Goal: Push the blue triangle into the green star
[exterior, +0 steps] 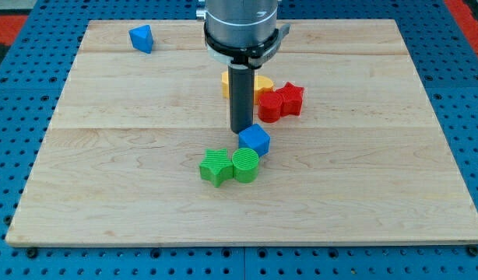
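Note:
The blue triangle (142, 37) lies near the board's top left corner, far from the other blocks. The green star (215, 167) sits below the board's middle, touching a round green block (245, 165) on its right. My tip (241, 131) rests on the board just up and left of a blue cube (255, 140), close to it. The tip is above the green pair and far to the right of and below the blue triangle.
Two red blocks (282, 102) sit side by side to the right of the rod. A yellow block (262, 84) lies behind them, and another yellow piece (225, 82) is partly hidden by the rod. The wooden board (107, 194) lies on a blue pegboard.

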{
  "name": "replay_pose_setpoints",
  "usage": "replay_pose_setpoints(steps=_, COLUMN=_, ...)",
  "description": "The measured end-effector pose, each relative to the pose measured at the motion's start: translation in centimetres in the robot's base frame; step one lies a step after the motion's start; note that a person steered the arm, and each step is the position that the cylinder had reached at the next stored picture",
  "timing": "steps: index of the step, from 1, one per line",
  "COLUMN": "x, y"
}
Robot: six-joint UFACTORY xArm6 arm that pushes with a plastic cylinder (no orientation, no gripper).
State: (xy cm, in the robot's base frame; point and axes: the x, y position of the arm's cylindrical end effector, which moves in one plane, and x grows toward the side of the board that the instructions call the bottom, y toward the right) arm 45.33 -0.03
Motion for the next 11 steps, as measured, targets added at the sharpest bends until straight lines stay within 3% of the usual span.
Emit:
replay_pose_setpoints(steps=5, x=1.3, y=0.8)
replay_pose_setpoints(steps=7, x=-3.8, y=-1.0)
replay_pose_setpoints(steps=9, x=-8.4, y=-12.8)
replay_pose_setpoints(steps=10, x=-14.1, y=-3.2)
replay_pose_setpoints(steps=11, x=-20.7, y=-3.8)
